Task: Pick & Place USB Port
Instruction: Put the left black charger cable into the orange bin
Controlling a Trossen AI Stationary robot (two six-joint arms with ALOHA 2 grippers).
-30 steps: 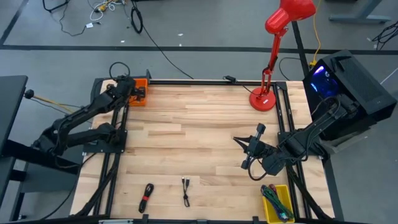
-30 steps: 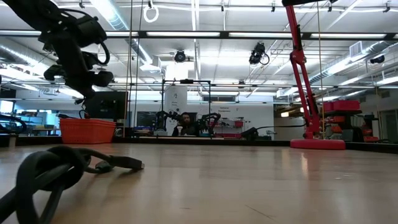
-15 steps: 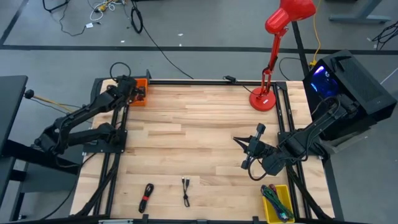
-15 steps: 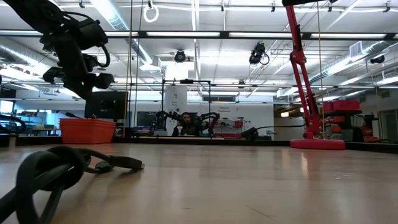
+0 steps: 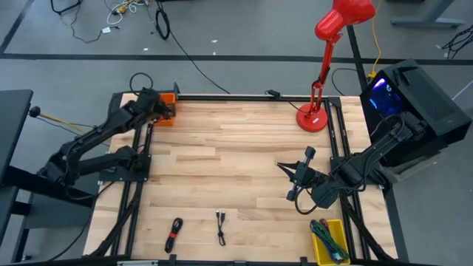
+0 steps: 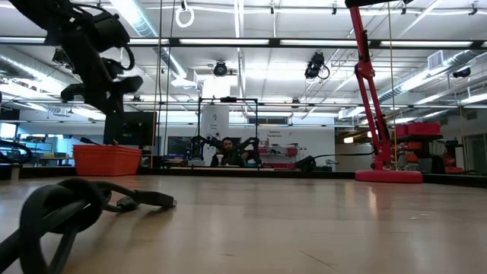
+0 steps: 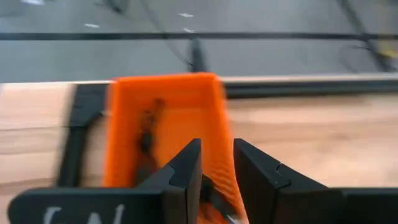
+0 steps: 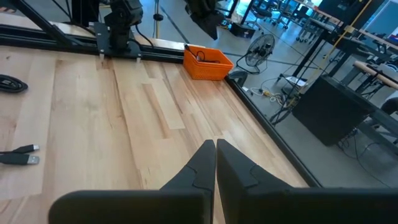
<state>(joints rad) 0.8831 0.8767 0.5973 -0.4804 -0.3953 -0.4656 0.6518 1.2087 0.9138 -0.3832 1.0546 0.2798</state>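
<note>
Two black USB cables lie flat near the table's near edge: a coiled one (image 5: 174, 234) and a straighter one (image 5: 220, 227); its plug (image 6: 156, 201) shows in the low view. An orange bin (image 5: 167, 108) stands at the far left corner with a dark cable (image 7: 147, 134) lying inside. My left gripper (image 5: 155, 107) (image 7: 216, 146) hovers open above the bin, touching nothing. My right gripper (image 5: 287, 181) (image 8: 215, 144) waits shut above the table's right half, empty.
A red desk lamp's base (image 5: 312, 118) stands at the far right corner. A yellow bin (image 5: 329, 240) with cables sits at the near right corner. Bare wood (image 5: 229, 155) spreads across the table's middle. Black frame rails (image 5: 137, 192) run along both sides.
My left gripper has moved sideways a little above the orange bin and tipped slightly, as the low view shows. The cables on the table and my right arm have kept still.
</note>
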